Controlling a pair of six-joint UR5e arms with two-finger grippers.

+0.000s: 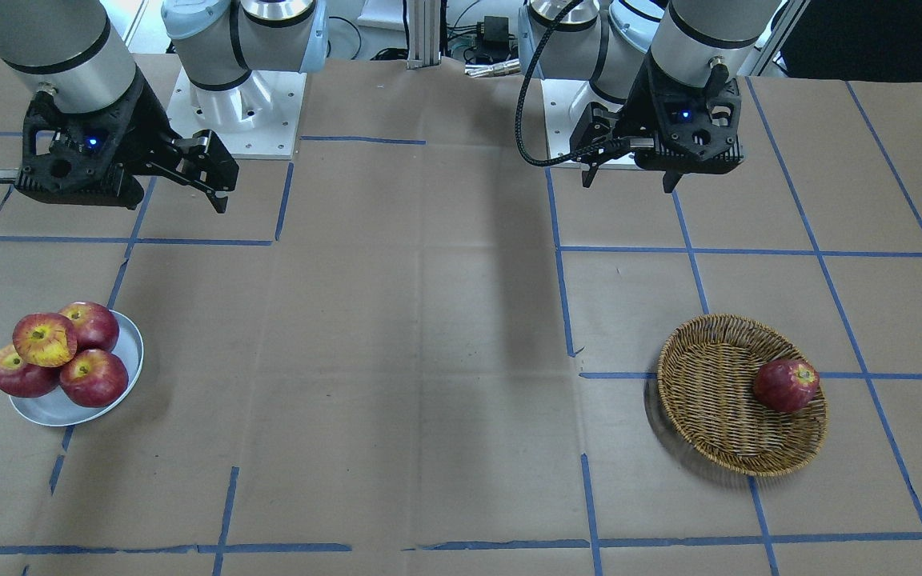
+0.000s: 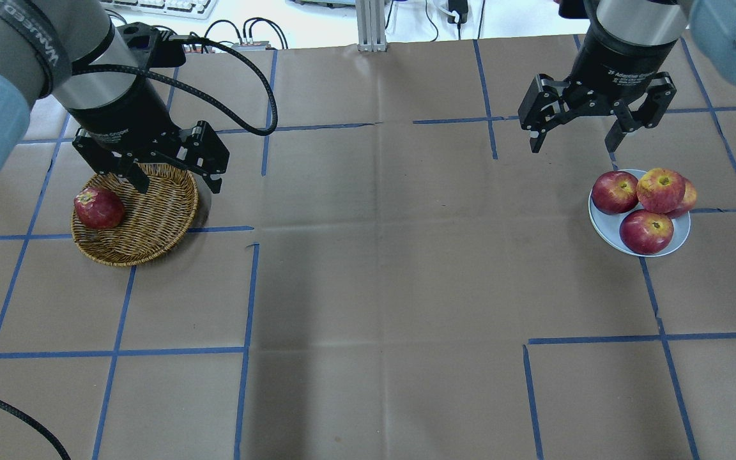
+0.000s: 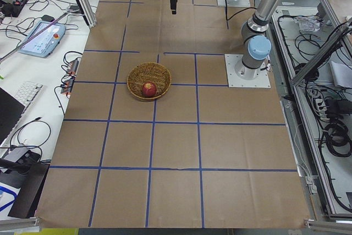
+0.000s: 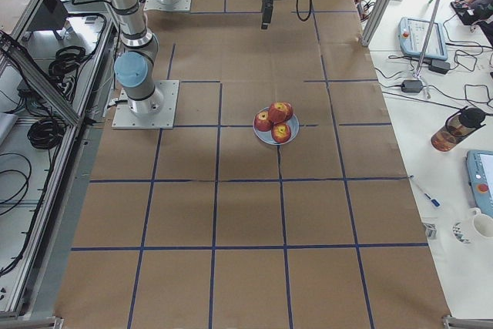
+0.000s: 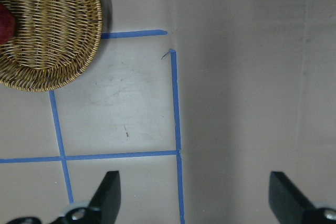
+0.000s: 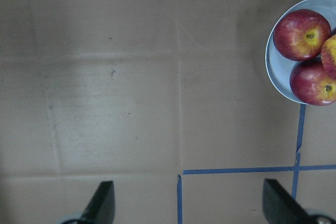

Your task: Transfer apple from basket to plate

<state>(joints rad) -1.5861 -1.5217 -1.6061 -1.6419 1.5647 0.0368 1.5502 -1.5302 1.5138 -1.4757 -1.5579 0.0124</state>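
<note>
The pale, yellow-streaked apple (image 1: 45,338) lies on top of three dark red apples on the grey-white plate (image 1: 130,358); it also shows in the overhead view (image 2: 660,189). The wicker basket (image 2: 151,223) holds one dark red apple (image 2: 98,207). My left gripper (image 2: 178,184) is open and empty, raised above the table on my side of the basket. My right gripper (image 2: 572,145) is open and empty, raised above the table just short of and left of the plate (image 2: 604,223). The left wrist view shows the basket (image 5: 52,40) at top left; the right wrist view shows the plate (image 6: 274,72) at top right.
Brown paper with blue tape lines covers the table (image 2: 381,268). The two arm bases (image 1: 237,104) stand at the robot's side. Keyboards, cables and tablets lie on benches beside the table (image 3: 38,37).
</note>
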